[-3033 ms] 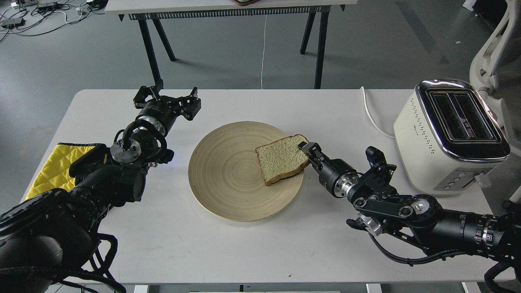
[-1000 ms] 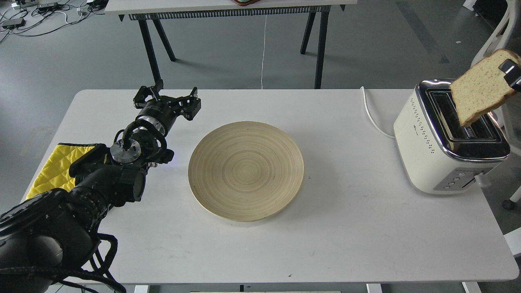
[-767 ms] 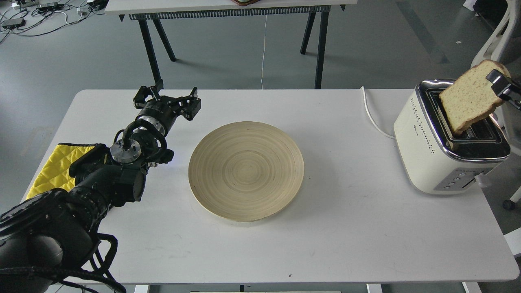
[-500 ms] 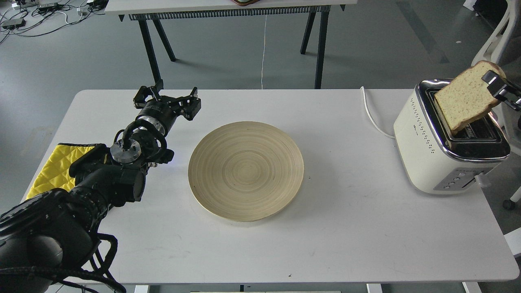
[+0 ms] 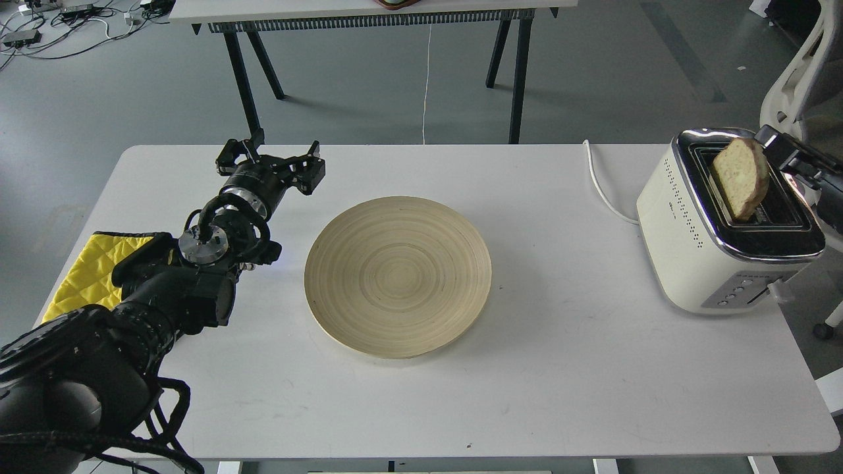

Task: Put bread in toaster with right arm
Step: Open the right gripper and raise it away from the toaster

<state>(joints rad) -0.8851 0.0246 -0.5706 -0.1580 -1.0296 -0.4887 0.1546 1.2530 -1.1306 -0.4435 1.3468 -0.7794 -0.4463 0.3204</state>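
Note:
The bread (image 5: pixel 740 176) stands almost edge-on, tilted, with its lower end in the left slot of the cream-white toaster (image 5: pixel 685 230) at the table's right end. My right gripper (image 5: pixel 772 146) comes in from the right edge above the toaster's chrome top and is closed on the slice's upper right edge. Most of the right arm is out of view. My left gripper (image 5: pixel 270 157) is open and empty, resting over the table at the far left, well away from the toaster.
An empty round wooden plate (image 5: pixel 398 276) lies mid-table. A yellow quilted cloth (image 5: pixel 85 270) lies at the left edge under my left arm. The toaster's white cord (image 5: pixel 598 184) runs off the back. A white chair (image 5: pixel 793 79) stands behind the toaster.
The right gripper lifted the bread off the plate, carried it over the toaster, then lowered and turned it so its lower end went into the left slot. The left arm has not moved.

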